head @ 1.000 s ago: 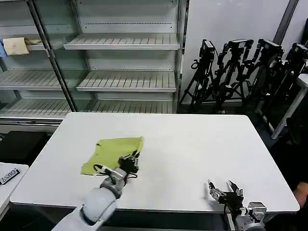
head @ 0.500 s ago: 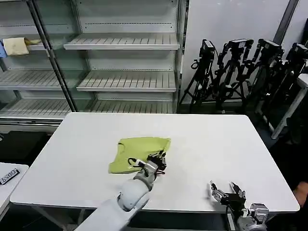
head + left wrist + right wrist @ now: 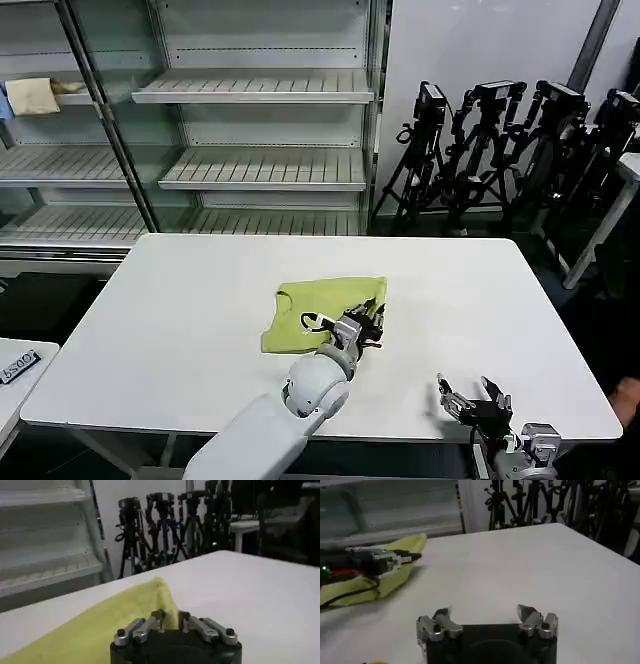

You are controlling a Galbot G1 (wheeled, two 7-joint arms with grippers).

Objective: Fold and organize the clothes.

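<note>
A folded lime-green T-shirt (image 3: pixel 315 308) lies near the middle of the white table (image 3: pixel 450 290). My left gripper (image 3: pixel 372 322) sits low at the shirt's right front edge, shut on the fabric. In the left wrist view the fingers (image 3: pixel 159 616) stand close together with the shirt (image 3: pixel 100 625) pinched between them. My right gripper (image 3: pixel 472 398) hovers open over the table's front right edge, well apart from the shirt. In the right wrist view its fingertips (image 3: pixel 526 611) are spread wide over bare table, and the shirt (image 3: pixel 395 550) and the left gripper (image 3: pixel 412 556) lie beyond.
Metal shelves (image 3: pixel 260 90) stand behind the table, with a cream cloth (image 3: pixel 32 95) on an upper left shelf. Camera tripods (image 3: pixel 500 140) crowd the back right. A second small table (image 3: pixel 20 375) sits at the front left.
My left gripper has dragged the shirt to the right, from the table's left part to its middle. The right gripper has stayed put.
</note>
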